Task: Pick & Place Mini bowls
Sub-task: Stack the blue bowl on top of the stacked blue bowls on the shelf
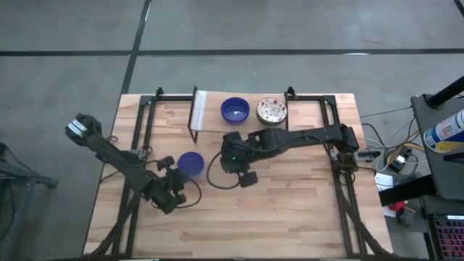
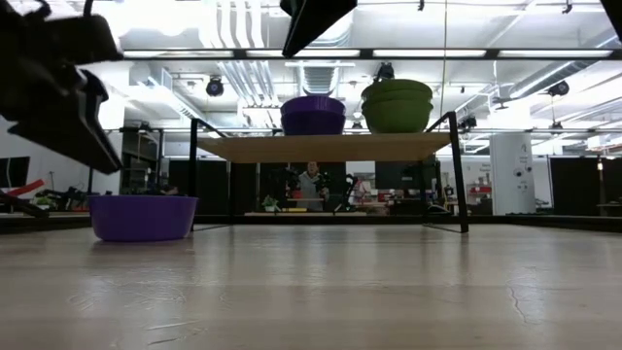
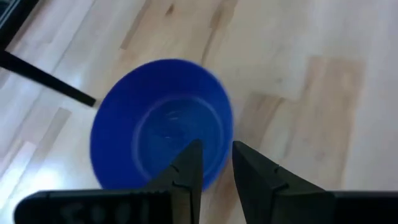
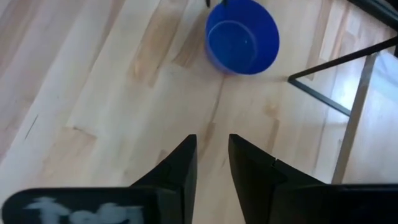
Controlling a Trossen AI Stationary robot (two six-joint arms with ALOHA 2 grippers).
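A deep blue mini bowl (image 1: 191,164) (image 2: 143,216) rests on its base on the table, left of centre. My left gripper (image 3: 217,155) (image 1: 176,174) hovers over its near rim with only a narrow gap between the fingers; one finger shows over the bowl's (image 3: 155,118) hollow and one outside the wall. My right gripper (image 4: 212,152) (image 1: 246,177) hangs over bare table at the centre, also with a narrow gap, and faces that bowl (image 4: 242,37). A second blue bowl (image 1: 234,110) (image 2: 312,115) and stacked speckled bowls (image 1: 272,111) (image 2: 397,105) stand on a raised shelf. My left gripper is still above the blue bowl's near rim (image 3: 225,149), pointing down at a slant. The fingers do not touch the rim. The bowl sits flat on the table.
The shelf (image 2: 330,148) stands on thin black legs (image 2: 457,175) across the table's far half, and its frame (image 1: 148,123) runs down both sides. Cables (image 1: 217,177) lie near both grippers. Bare wood lies along the near edge (image 1: 290,217). A person shows far behind the table.
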